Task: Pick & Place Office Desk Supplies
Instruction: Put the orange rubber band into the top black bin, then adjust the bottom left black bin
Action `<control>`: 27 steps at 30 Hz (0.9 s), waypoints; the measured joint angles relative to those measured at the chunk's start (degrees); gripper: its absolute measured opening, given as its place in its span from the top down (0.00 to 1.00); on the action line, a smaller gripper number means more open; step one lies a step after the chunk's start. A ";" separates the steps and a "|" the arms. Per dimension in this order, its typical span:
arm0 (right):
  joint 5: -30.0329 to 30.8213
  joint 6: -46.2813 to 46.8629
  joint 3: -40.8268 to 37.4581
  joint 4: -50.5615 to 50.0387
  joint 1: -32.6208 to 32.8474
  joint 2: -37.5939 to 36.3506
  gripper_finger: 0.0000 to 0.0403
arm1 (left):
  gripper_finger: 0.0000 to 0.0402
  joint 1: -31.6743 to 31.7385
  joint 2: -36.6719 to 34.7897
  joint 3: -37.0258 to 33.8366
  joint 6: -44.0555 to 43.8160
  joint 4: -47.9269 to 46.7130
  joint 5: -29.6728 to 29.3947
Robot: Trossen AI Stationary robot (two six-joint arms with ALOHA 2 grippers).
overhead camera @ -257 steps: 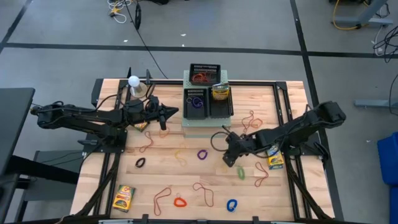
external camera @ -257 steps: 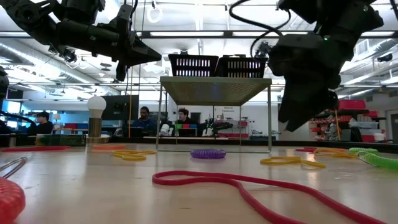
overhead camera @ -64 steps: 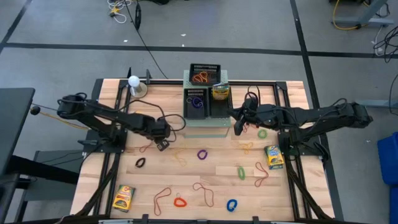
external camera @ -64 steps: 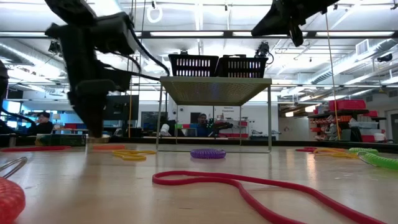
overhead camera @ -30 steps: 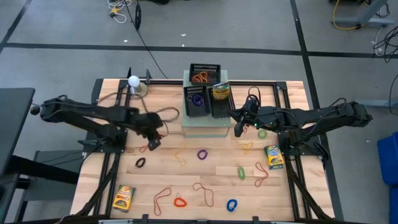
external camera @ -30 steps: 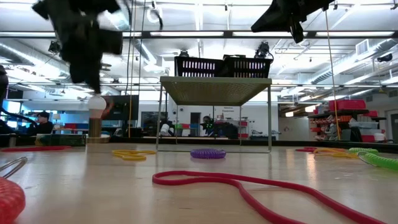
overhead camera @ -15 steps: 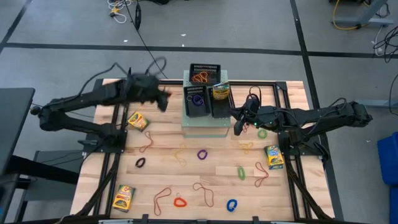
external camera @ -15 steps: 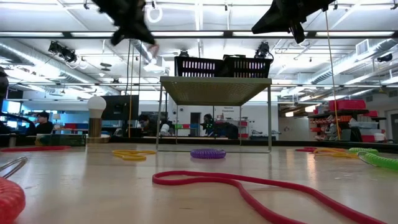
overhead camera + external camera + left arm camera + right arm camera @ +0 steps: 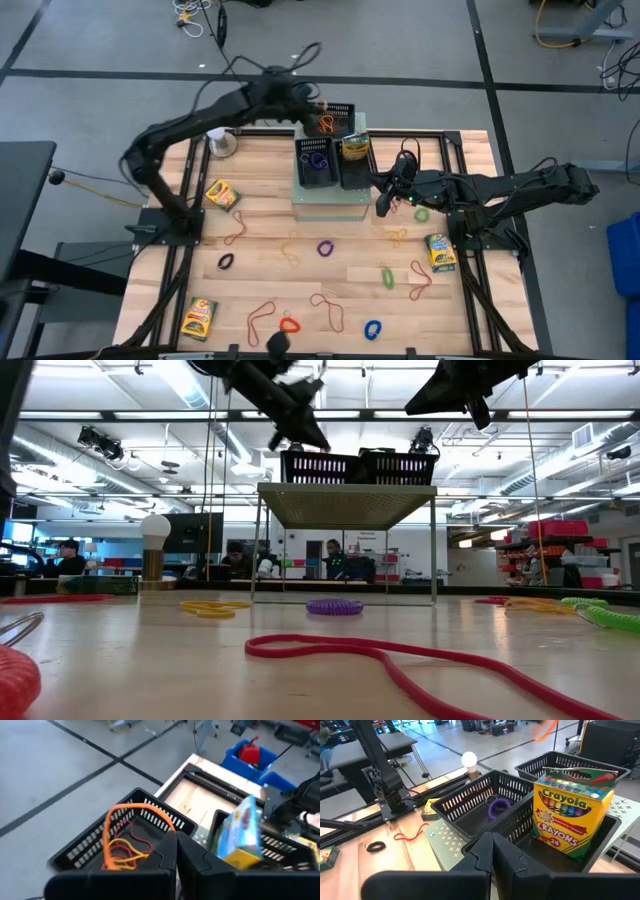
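Observation:
My left gripper (image 9: pixel 314 102) is high over the far black mesh tray (image 9: pixel 330 108), shut on an orange rubber band (image 9: pixel 131 809). Red and orange bands (image 9: pixel 127 851) lie in that tray. A purple loop (image 9: pixel 496 806) lies in the near-left tray (image 9: pixel 313 167). A crayon box (image 9: pixel 570 817) stands upright in the near-right tray (image 9: pixel 357 172). My right gripper (image 9: pixel 381 208) hovers shut and holding nothing beside the trays' near right corner. In the low view the left gripper (image 9: pixel 308 432) and right gripper (image 9: pixel 470 415) both hang high. My left gripper pinches the orange rubber band at one spot of its loop (image 9: pixel 168 828) between its two fingertips. The fingers slant down from the table's left. The band arches out past the fingertips and droops toward the tray; whether its lower end touches the bands inside, I cannot tell.
The trays sit on a raised pale-green perforated box (image 9: pixel 330 196). Loose on the wooden table lie crayon boxes (image 9: pixel 221 194) (image 9: pixel 199 317) (image 9: pixel 441 251), a purple loop (image 9: pixel 325 247), green loops (image 9: pixel 387 276), a blue loop (image 9: pixel 372 328), a black loop (image 9: pixel 225 262) and thin bands. A bulb-shaped lamp (image 9: pixel 218 138) stands far left.
My left gripper has risen from low over the table's left middle, swung toward the far edge and then right, and now hangs over the far tray, tipped more level. It has shut on the orange band and lifted it clear of the table.

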 joint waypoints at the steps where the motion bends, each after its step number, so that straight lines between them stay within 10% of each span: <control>1: 0.00 0.00 0.00 0.00 0.00 0.00 0.98 | 0.99 0.25 1.70 1.32 0.22 -0.21 0.10; 19: 0.02 0.01 0.00 -0.01 0.15 0.00 0.98 | 0.69 0.03 5.84 7.88 3.12 -10.22 -2.81; 27: 0.01 -0.19 0.01 -0.25 0.15 0.00 0.98 | 0.84 -8.31 -2.63 7.98 7.41 -22.95 0.76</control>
